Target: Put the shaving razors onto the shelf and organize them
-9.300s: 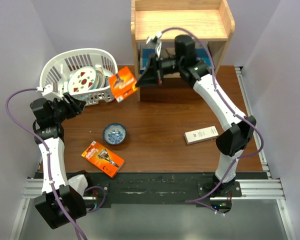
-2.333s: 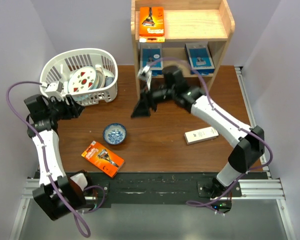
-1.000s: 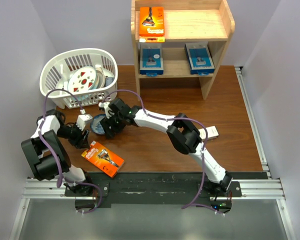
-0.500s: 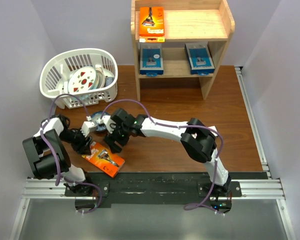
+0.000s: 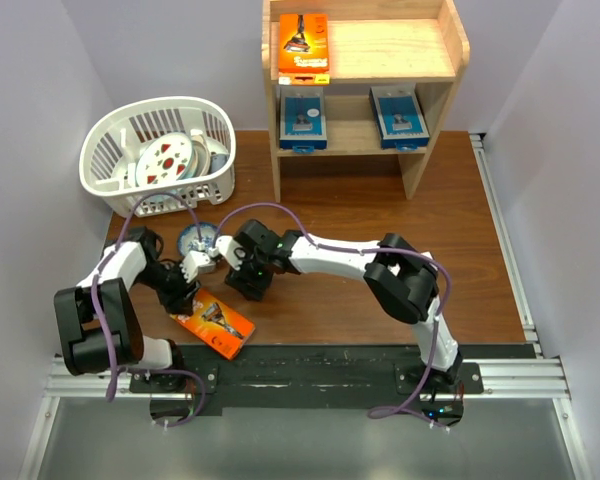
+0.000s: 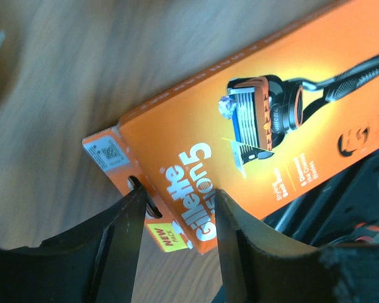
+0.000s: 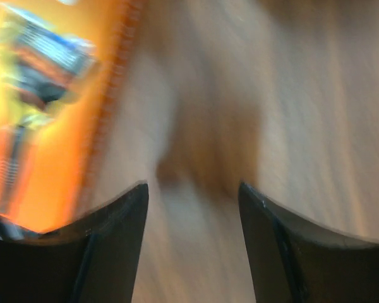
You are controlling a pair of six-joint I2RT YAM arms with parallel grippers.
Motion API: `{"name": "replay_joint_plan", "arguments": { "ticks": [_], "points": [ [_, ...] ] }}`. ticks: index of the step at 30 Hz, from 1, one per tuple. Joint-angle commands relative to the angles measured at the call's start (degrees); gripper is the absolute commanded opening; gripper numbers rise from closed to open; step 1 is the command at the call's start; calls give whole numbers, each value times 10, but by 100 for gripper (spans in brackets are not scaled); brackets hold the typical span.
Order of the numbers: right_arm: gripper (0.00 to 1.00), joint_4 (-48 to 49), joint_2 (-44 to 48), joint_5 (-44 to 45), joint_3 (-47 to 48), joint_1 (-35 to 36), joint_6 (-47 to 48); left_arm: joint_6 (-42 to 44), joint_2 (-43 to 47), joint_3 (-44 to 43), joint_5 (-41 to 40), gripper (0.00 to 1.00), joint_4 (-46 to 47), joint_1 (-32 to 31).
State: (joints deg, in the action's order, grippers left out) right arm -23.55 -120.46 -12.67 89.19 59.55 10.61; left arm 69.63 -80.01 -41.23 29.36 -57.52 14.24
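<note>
Your left pincer (image 6: pixel 177 197) is about half open, straddling the hang-tab end of the orange Gillette razor pack (image 6: pixel 252 120), which lies flat on the counter (image 5: pixel 380 215) near its front-left edge. Your right pincer (image 7: pixel 192 189) is released, just beside that pack; its view is blurred. The pine shelf (image 5: pixel 390 50) holds another orange pack (image 5: pixel 303 45) on top, with a left blue pack (image 5: pixel 301 120) and a right blue pack (image 5: pixel 397 115) on the lower tier.

The top view is evenly bright and sharp, with soft shadows on the table (image 5: pixel 450 200). The right wrist view is smeared by blur; the left wrist view shows the orange razor pack (image 6: pixel 259 126) crisply.
</note>
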Motion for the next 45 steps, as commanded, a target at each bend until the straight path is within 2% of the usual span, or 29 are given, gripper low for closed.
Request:
{"name": "replay_joint_plan", "arguments": {
  "ticks": [1, 4, 8, 10, 14, 18, 24, 26, 33, 36, 38, 42, 45],
  "points": [
    [61, -57, -10, 53, -16, -42, 35, 13, -1, 19, 68, 51, -13, -37],
    [57, -49, 18, 13, -21, -78, 30, -23, -8, -14, 102, 51, -29, -37],
    [62, -54, 72, -70, -38, -85, 23, -41, -6, -52, 106, 51, -41, -14],
    [64, -33, 97, -106, -68, -82, -14, -77, -3, -62, 109, 51, -31, -5],
    [68, -34, 127, -133, -94, -28, -31, -158, 15, -103, 137, 50, -26, 6],
    [70, 2, 151, -154, -140, 14, -45, -250, 57, -112, 81, 50, 31, 7],
    [72, -2, 130, -118, -130, 43, -42, -310, 105, -117, 28, 50, 70, 6],
    [72, -1, 108, -81, -122, 54, -52, -323, 120, -112, 19, 50, 85, 7],
    [69, -12, 52, 10, -97, 73, -46, -318, 179, -104, 15, 50, 80, 7],
    [67, -37, 38, 42, -88, 53, -17, -310, 191, -104, 23, 51, 75, 7],
    [65, -49, 36, 43, -82, 11, -5, -296, 195, -104, 27, 51, 68, 7],
    [61, -110, 11, 71, -33, -62, 110, -261, 193, -101, 53, 51, 51, 6],
    [61, -120, -5, 73, -5, -116, 177, -233, 182, -99, 76, 51, 36, 4]
  ]
}}
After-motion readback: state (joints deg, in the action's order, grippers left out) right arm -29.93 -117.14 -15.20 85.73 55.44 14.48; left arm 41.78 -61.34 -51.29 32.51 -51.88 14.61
